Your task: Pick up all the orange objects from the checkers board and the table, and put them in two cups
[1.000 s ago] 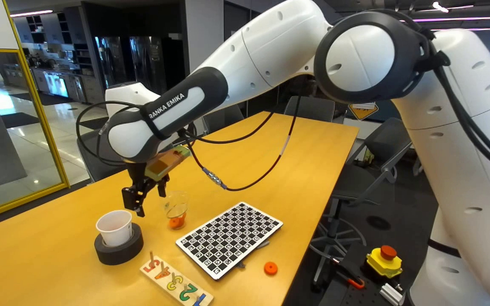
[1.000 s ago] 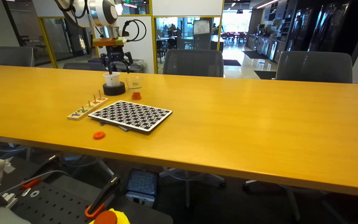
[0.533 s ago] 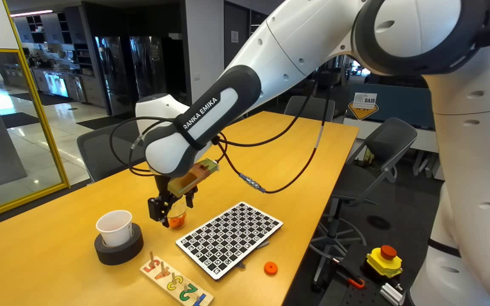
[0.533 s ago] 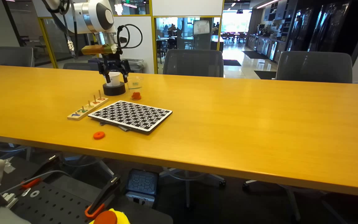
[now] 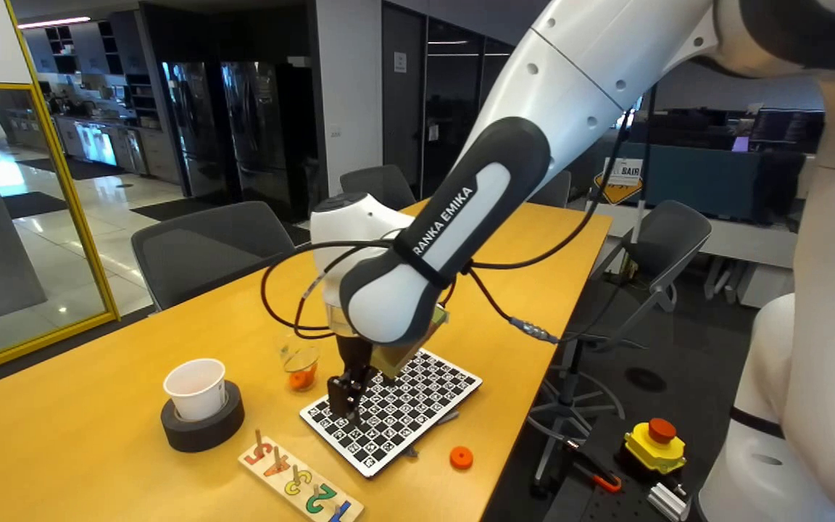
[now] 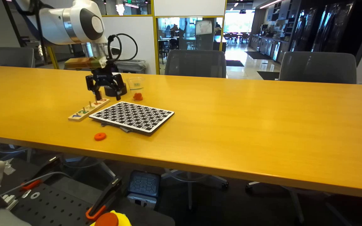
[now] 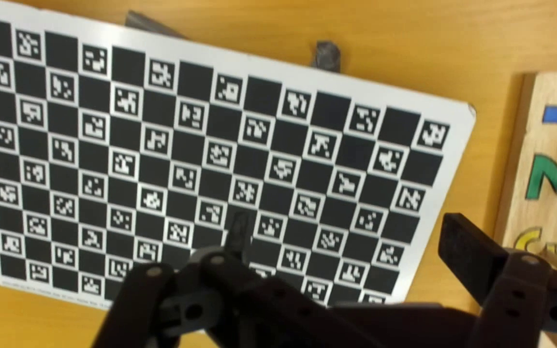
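One orange disc (image 6: 100, 136) lies on the tabletop (image 6: 247, 125), nearer than the board (image 6: 134, 117) in an exterior view, likely light, stiff and slick: best pinched low across its rim. Other pieces (image 6: 138, 96) sit in the glass (image 6: 136, 87). The fingers (image 7: 469, 258) stand wide, holding nothing.

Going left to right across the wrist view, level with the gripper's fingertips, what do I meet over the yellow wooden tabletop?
Flat black-and-white checkered board with a white rim, black gripper fingertip just past the board's right edge, pale wooden strip with coloured painted numerals. Left out: the other black fingertip, which overlaps the board.
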Controlling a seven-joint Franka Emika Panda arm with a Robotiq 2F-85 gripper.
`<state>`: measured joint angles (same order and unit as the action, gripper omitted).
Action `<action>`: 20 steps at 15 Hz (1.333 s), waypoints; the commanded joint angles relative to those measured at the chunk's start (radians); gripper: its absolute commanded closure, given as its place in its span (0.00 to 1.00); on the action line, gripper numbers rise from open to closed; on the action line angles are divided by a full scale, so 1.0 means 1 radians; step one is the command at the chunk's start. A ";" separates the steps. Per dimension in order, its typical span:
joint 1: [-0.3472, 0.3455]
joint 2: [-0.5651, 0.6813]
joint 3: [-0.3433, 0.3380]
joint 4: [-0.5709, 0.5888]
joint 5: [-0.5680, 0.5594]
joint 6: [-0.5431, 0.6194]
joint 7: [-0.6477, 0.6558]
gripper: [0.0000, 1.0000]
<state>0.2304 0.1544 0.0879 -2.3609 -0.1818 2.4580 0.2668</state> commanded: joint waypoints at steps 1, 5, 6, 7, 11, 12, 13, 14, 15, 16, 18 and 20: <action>-0.038 -0.170 0.020 -0.256 0.035 0.126 -0.083 0.00; -0.064 -0.291 0.014 -0.501 0.106 0.272 -0.139 0.00; -0.068 -0.325 0.009 -0.564 0.135 0.309 -0.168 0.00; -0.075 -0.214 0.005 -0.426 0.144 0.280 -0.166 0.00; -0.094 -0.254 0.002 -0.433 0.215 0.259 -0.153 0.00; -0.099 -0.261 0.003 -0.424 0.224 0.246 -0.150 0.00; -0.102 -0.263 0.005 -0.419 0.221 0.238 -0.134 0.00; -0.104 -0.264 0.005 -0.414 0.231 0.225 -0.131 0.00; -0.108 -0.263 0.005 -0.409 0.239 0.196 -0.124 0.00; -0.112 -0.264 0.005 -0.406 0.241 0.167 -0.113 0.00; -0.117 -0.257 0.003 -0.402 0.252 0.104 -0.111 0.00; -0.119 -0.251 0.004 -0.400 0.264 0.070 -0.111 0.00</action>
<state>0.1183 -0.0773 0.0892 -2.7627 0.0529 2.5863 0.1479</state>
